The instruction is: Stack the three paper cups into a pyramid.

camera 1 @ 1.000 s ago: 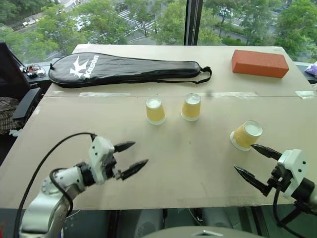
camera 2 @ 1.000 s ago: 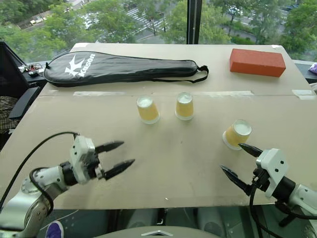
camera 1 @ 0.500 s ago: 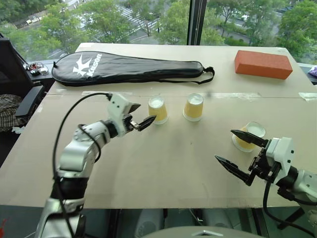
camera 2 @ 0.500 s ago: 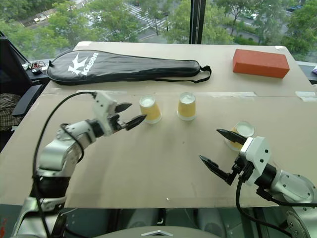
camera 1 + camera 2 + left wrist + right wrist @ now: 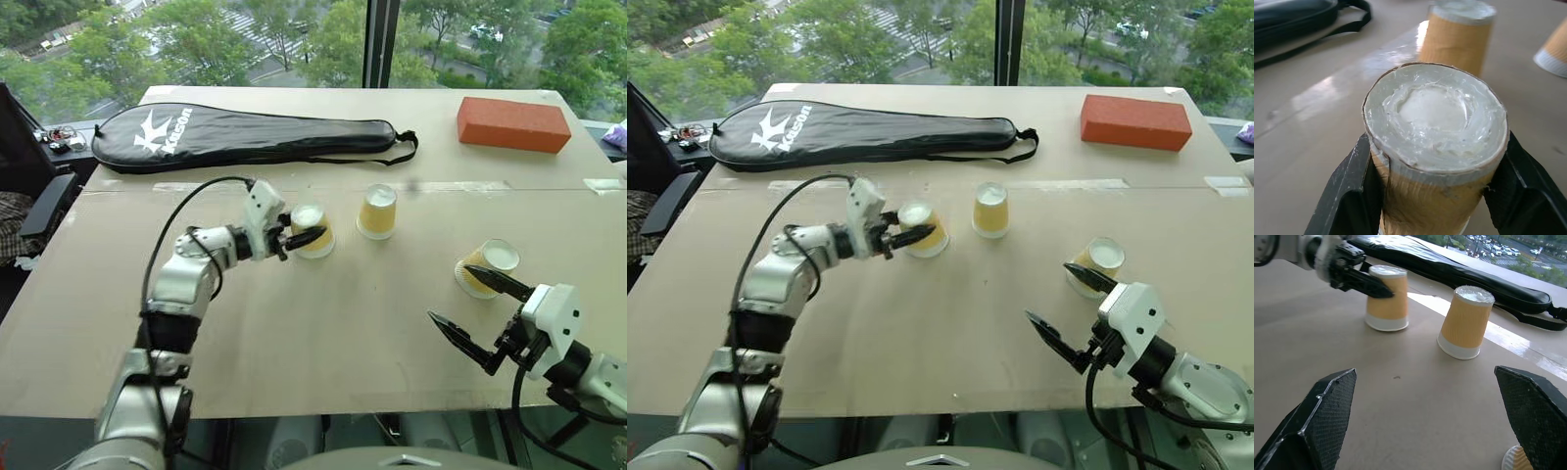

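We see silver-grey metal arm links with black joint bands, and a black cable looping along the left arm (image 5: 181, 284). Each wrist carries a white boxy housing — the right gripper (image 5: 468, 313) and left gripper (image 5: 299, 235) wear tapered black fingers with textured pads.

Near side of left cup (image 5: 313, 231) is hidden by left gripper (image 5: 297, 233) fingers; its rim is cut off at the edge in left wrist view. Lower part of right cup (image 5: 486, 267) is covered by right gripper (image 5: 468, 310) upper finger; whether they touch can't be told. Purple obj. (image 5: 617, 136) at table's far right is cut off, unidentifiable. Small items (image 5: 61, 139) beside racket bag (image 5: 245, 134) are too small to be made out.
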Action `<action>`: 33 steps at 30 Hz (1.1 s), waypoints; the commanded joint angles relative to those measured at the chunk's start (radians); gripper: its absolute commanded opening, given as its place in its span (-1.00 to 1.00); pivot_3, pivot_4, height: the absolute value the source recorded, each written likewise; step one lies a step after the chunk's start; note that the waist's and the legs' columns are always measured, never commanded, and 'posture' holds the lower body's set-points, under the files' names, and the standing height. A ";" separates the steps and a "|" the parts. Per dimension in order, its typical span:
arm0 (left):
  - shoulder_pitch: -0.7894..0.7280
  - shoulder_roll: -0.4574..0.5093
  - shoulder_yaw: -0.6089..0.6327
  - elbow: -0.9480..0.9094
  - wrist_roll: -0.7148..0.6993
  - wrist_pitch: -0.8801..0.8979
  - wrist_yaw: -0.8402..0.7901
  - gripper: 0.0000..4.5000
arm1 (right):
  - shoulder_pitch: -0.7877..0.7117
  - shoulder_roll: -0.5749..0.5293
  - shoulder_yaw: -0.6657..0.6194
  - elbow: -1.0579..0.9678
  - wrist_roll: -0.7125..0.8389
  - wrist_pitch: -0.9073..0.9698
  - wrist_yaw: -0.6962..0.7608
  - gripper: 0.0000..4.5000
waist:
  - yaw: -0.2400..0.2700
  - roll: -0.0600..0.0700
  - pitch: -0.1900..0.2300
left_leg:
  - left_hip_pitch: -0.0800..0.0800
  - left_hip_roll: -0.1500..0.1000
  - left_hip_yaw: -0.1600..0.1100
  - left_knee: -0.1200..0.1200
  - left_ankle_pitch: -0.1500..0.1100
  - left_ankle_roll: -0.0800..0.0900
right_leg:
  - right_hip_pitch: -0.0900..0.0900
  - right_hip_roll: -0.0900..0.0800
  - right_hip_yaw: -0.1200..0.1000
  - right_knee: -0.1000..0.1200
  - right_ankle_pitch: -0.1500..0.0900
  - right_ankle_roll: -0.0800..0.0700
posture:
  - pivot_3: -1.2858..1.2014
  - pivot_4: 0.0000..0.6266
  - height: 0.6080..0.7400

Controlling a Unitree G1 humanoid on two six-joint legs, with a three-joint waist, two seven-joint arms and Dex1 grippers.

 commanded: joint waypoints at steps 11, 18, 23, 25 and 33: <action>0.144 -0.034 -0.038 -0.230 0.041 -0.039 0.054 0.53 | -0.025 0.003 0.011 -0.001 -0.038 -0.029 -0.021 1.00 | 0.009 0.000 -0.001 | 0.001 -0.001 0.000 0.001 0.000 0.000 | 0.001 -0.001 0.000 0.000 -0.002 0.003 | 0.03 -0.52 1.00; 0.202 -0.002 0.088 -0.358 -0.095 0.035 0.056 0.96 | -0.206 -0.020 0.049 0.041 -0.072 0.062 -0.075 1.00 | 0.006 0.001 0.000 | 0.001 0.000 0.001 0.001 0.000 0.000 | 0.000 0.000 0.000 0.000 -0.001 0.002 | 0.03 -0.52 1.00; 0.298 0.063 0.185 -0.487 -0.180 0.076 0.041 0.96 | -0.493 0.000 0.150 0.128 -0.102 0.253 -0.168 1.00 | -0.008 0.002 0.001 | 0.001 0.000 0.001 0.000 0.000 0.000 | 0.000 0.000 0.001 0.000 -0.001 0.001 | 0.03 -0.52 1.00; 0.334 0.085 0.211 -0.529 -0.221 0.095 0.031 0.96 | -0.595 0.012 0.187 0.157 -0.100 0.340 -0.190 1.00 | -0.010 0.002 0.002 | 0.001 0.000 0.001 0.000 0.000 0.000 | 0.000 0.000 0.001 0.000 0.000 0.000 | 0.03 -0.52 1.00; 0.467 0.084 0.320 -0.624 -0.247 0.056 0.086 0.96 | -1.008 0.177 0.256 0.377 -0.038 0.723 -0.282 1.00 | -0.015 0.003 0.002 | -0.001 0.000 -0.001 -0.001 0.000 0.000 | -0.002 0.000 -0.001 0.000 0.000 -0.001 | 0.03 -0.52 1.00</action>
